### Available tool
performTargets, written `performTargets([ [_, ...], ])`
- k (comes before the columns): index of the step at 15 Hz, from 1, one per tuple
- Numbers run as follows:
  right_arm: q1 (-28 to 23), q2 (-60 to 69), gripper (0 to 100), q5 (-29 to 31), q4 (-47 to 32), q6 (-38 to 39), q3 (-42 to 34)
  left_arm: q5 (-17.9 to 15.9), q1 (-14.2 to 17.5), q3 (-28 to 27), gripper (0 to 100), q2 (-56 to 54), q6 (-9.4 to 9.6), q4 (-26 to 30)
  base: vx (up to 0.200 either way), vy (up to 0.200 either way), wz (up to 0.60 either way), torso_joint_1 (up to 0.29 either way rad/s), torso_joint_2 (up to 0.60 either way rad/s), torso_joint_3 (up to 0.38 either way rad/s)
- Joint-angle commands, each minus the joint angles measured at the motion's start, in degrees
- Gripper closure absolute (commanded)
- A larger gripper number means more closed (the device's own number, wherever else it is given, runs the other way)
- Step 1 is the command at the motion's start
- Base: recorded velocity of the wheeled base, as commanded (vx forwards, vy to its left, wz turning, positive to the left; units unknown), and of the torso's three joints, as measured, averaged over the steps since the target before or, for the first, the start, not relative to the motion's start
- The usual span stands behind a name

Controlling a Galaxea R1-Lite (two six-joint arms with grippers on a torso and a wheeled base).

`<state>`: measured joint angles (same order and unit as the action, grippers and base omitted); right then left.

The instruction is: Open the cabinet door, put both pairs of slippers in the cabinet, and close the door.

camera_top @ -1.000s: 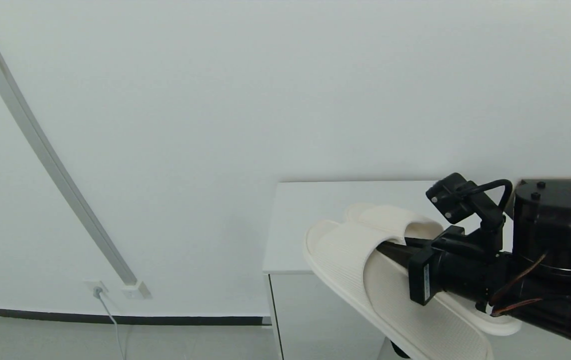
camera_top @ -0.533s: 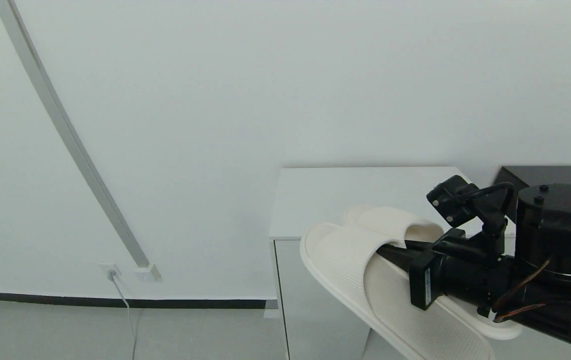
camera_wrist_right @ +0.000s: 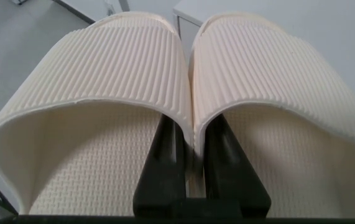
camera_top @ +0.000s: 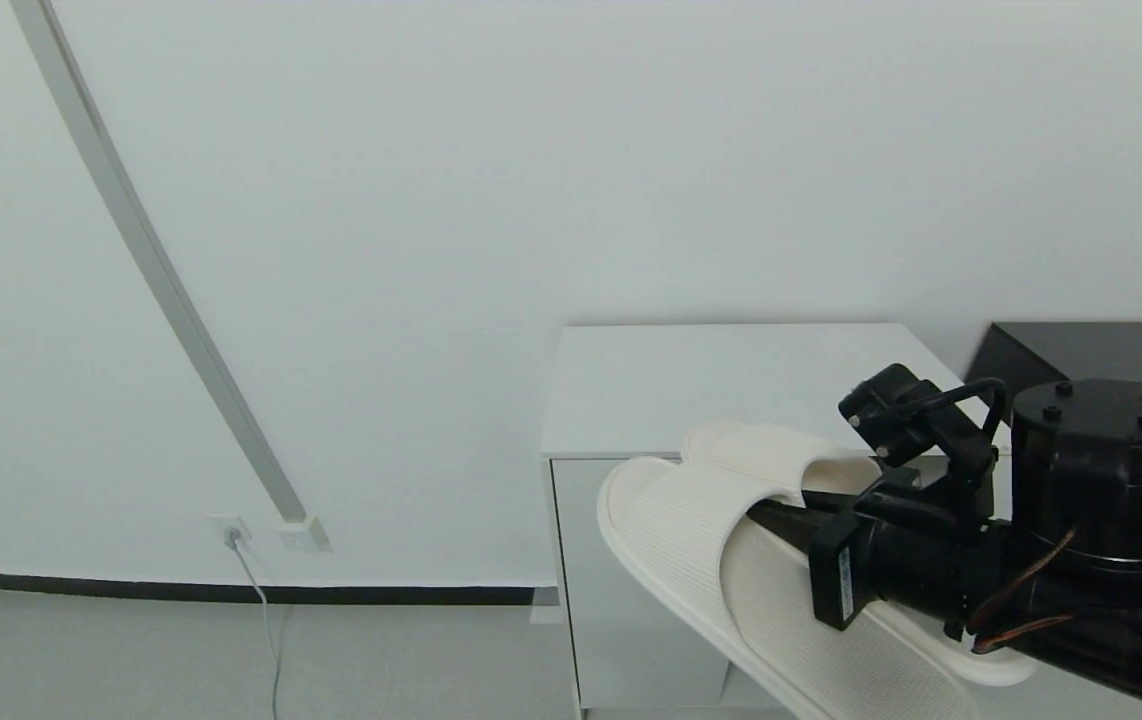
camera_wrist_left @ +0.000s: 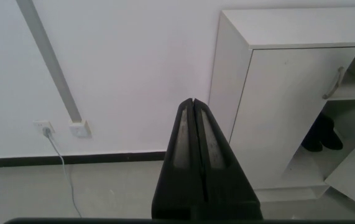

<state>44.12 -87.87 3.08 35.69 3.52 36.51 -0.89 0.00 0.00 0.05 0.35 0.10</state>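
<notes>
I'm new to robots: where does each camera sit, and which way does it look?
Head view: on the robot's head, facing forward and down at the wall and white cabinet; its right arm shows, holding slippers.
Left wrist view: on the left wrist, facing along the shut left tool toward the wall and the cabinet's left side.
Right wrist view: on the right wrist, looking along the right tool, which clamps the two slippers together.
Shared: head and left wrist views both show the cabinet.
</notes>
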Motion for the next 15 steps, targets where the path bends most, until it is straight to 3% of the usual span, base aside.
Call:
performTargets([
  [1,0.09,-0.55,100,-0.01,-0.1,-0.01,-0.04,0.01,0.0,0.0,100,0.04,0.0,-0.01,0.0,0.0,0.0,0.0,0.0,0.0],
  [9,2.2,-0.11,100,0.08,0.08,-0.1,-0.04,0.1,0.0,0.0,100,0.04,-0.18,-0.01,0.0,0.0,0.0,0.0,0.0,0.0],
  [15,2.2,-0.28,100,0.08,0.08,-0.1,0.05,0.01,0.0,0.0,100,0.04,-0.09,-0.01,0.0,-0.2,0.0,0.005,0.0,0.002],
])
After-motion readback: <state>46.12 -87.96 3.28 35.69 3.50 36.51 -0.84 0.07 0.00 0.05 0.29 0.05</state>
